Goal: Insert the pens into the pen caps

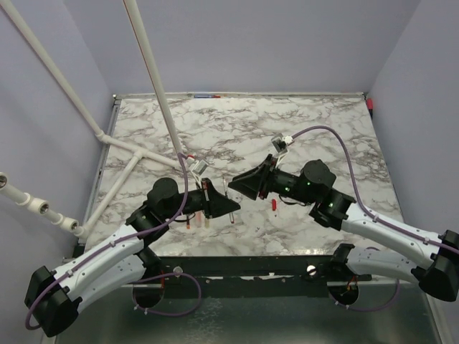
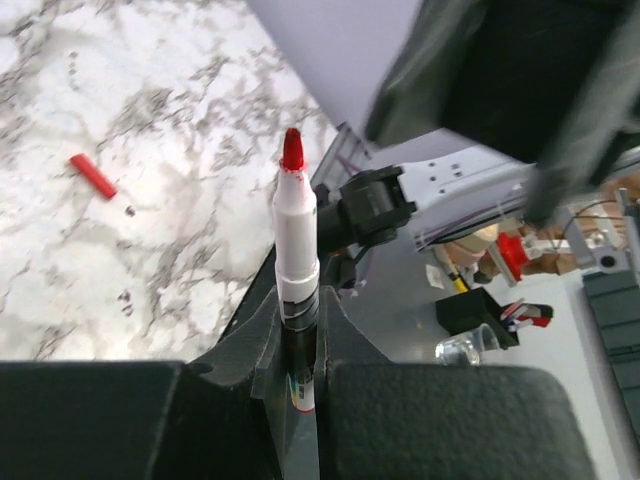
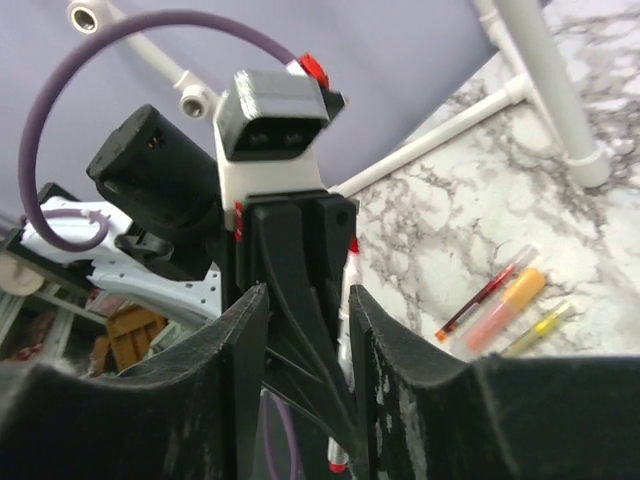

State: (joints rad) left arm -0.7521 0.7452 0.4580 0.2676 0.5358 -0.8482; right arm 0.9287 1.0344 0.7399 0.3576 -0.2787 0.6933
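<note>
A white-barrelled pen (image 2: 297,235) with a bare red tip sticks out of my left gripper (image 2: 300,305), which is shut on its lower barrel. In the top view that gripper (image 1: 231,206) sits mid-table, nose to nose with my right gripper (image 1: 237,185). The right gripper (image 3: 305,300) is open, nothing between its fingers; the left gripper's black fingers and the held pen (image 3: 346,300) show through the gap. A red pen cap (image 2: 93,175) lies alone on the marble, seen in the top view (image 1: 275,207) under the right wrist. Three more pens, red (image 3: 485,293), orange (image 3: 507,307) and yellow (image 3: 541,327), lie side by side.
White pipe frame (image 1: 154,86) crosses the left of the marble table (image 1: 323,136), with a T-joint (image 1: 136,152) near the left arm. Purple cable (image 1: 344,147) loops over the right arm. The table's near edge meets a dark metal rail (image 1: 251,266).
</note>
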